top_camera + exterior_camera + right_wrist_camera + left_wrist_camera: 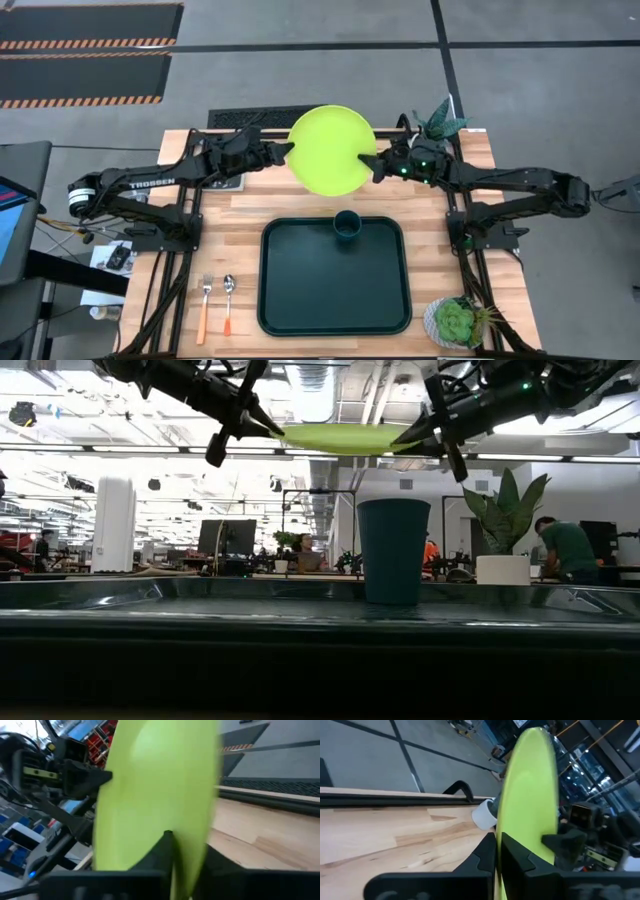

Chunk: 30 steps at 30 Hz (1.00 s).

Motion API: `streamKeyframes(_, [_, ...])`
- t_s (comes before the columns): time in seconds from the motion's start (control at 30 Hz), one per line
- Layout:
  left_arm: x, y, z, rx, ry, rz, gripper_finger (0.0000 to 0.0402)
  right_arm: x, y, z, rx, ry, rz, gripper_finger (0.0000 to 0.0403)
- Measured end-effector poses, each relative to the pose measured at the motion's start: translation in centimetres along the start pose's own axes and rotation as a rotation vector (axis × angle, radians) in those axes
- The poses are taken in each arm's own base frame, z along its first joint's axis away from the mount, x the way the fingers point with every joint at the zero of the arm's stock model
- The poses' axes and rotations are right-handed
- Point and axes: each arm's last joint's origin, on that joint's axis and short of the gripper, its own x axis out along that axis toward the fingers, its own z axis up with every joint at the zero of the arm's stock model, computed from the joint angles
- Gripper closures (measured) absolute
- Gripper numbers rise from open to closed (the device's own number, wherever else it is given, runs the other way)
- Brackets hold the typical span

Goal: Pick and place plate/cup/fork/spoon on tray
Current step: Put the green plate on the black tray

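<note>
The lime-green plate [331, 149] is held level, high above the table's far middle, between both grippers; it also shows in the low view [340, 436]. My left gripper [288, 152] is shut on its left rim, my right gripper [372, 163] is closing on its right rim. The dark teal cup [347, 225] stands upright on its base at the far edge of the dark green tray [290, 290]. The fork [204, 307] and spoon [228, 303] lie flat on the table left of the tray. My left gripper pinches the plate's left rim [501, 827] between its two fingers, one above and one below, coming level from the table's left. The plate is lifted clear and about level. My right gripper is closing its two fingers on the plate's right rim [186, 827], coming level from the table's right.
A white pot with a succulent [456, 322] stands at the table's near right corner. A taller potted plant [438, 122] stands at the far right behind my right gripper. A small black box [228, 180] lies under my left arm.
</note>
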Motion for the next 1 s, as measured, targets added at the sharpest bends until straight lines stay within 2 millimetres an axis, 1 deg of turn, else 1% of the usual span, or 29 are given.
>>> streamKeyframes(0.03, [0.0, 0.0, 0.0, 0.002, 0.001, 0.003, 0.0401, -0.1, 0.0, 0.1, 0.003, -0.005, 0.004, 0.0374])
streamKeyframes(0.1, [0.0, 0.0, 0.0, 0.004, 0.002, 0.005, 0.0401, -0.2, 0.1, 0.2, 0.006, -0.011, 0.011, 0.0391])
streamKeyframes(0.23, [0.0, 0.1, 0.0, 0.018, -0.017, 0.020, 0.0399, -0.3, 0.1, 0.3, 0.019, -0.007, 0.013, 0.0393])
streamKeyframes(0.3, [0.0, 0.1, 0.0, 0.018, -0.031, 0.031, 0.0389, -0.3, 0.2, 0.3, 0.032, -0.009, 0.015, 0.0397])
streamKeyframes(0.37, [0.0, 0.1, 0.0, 0.035, -0.034, 0.039, 0.0371, -0.4, 0.1, 0.4, 0.041, -0.015, 0.012, 0.0397])
streamKeyframes(0.43, [0.0, 0.1, 0.1, 0.060, -0.037, 0.032, 0.0344, -0.6, 0.0, 0.7, 0.050, -0.026, 0.009, 0.0399])
streamKeyframes(0.63, [0.0, 0.0, 0.0, 0.093, -0.002, 0.005, 0.0243, -1.4, -0.9, 2.2, 0.070, -0.101, -0.024, 0.0400])
streamKeyframes(0.73, [0.0, 0.0, 0.0, 0.074, -0.001, 0.007, 0.0203, -1.9, -1.8, 3.3, 0.079, -0.147, -0.067, 0.0401])
streamKeyframes(0.83, [0.0, 0.1, 0.1, 0.068, -0.005, 0.011, 0.0183, -2.9, -2.7, 4.5, 0.091, -0.205, -0.111, 0.0401])
streamKeyframes(0.93, [0.0, 0.1, 0.1, 0.068, -0.007, 0.013, 0.0179, -4.2, -3.2, 5.4, 0.097, -0.246, -0.142, 0.0401])
streamKeyframes(1.0, [0.0, 0.1, 0.1, 0.068, -0.007, 0.014, 0.0179, -5.3, -3.2, 5.6, 0.100, -0.254, -0.151, 0.0401])
